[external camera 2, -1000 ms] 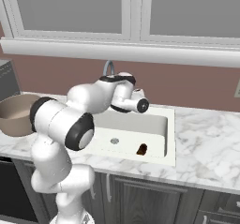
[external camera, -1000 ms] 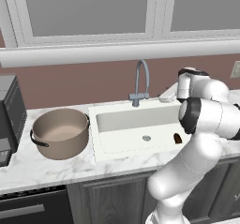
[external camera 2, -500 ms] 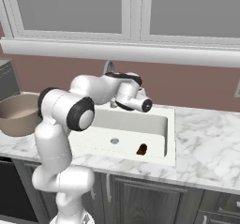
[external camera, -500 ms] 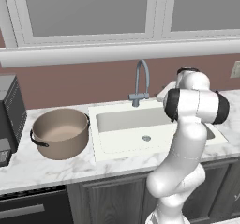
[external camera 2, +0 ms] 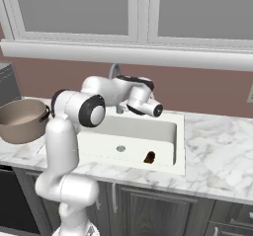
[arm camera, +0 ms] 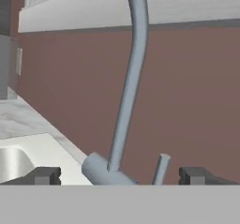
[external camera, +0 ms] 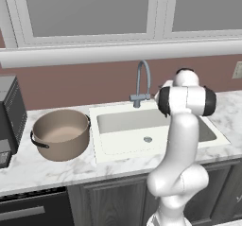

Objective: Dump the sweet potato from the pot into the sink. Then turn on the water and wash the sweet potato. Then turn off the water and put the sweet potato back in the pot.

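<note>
Potato [external camera 2: 149, 156] in sink [external camera 2: 179, 146] – small, firm, probably slick; grip across its middle – gripper [arm camera: 119, 175] fully open, empty.

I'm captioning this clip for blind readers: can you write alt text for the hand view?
The open claw faces a tall, curved grey metal faucet with a small lever handle beside its base, against a reddish-brown wall. A corner of the white sink and marble counter sits at left.
</note>
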Motion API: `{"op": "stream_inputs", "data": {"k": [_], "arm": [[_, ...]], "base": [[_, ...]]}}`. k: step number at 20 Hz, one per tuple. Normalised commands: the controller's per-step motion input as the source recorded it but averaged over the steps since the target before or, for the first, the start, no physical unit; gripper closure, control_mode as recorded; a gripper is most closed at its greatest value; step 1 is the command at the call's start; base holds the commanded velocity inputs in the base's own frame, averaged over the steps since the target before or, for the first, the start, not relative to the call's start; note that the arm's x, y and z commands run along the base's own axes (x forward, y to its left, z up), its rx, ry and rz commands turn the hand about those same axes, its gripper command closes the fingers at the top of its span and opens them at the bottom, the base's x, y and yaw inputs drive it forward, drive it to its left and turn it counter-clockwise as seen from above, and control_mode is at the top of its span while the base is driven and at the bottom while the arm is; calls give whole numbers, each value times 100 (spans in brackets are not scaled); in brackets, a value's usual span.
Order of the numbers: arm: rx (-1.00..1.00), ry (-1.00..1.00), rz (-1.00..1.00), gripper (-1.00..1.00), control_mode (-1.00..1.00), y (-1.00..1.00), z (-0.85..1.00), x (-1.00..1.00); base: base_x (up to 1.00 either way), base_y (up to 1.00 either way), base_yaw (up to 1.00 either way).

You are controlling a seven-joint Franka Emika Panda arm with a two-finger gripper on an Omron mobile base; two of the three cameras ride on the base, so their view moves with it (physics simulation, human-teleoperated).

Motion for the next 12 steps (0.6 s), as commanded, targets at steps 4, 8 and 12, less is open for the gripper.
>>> {"op": "stream_inputs", "data": {"k": [4,8,12], "arm": [[0,0,6,-100,-100,17,-6,45],[0,0,6,-100,-100,19,-8,45],[0,0,5,-100,-100,15,-7,46]], "base": [[0,0,0],[0,0,0],[0,0,0]]}}
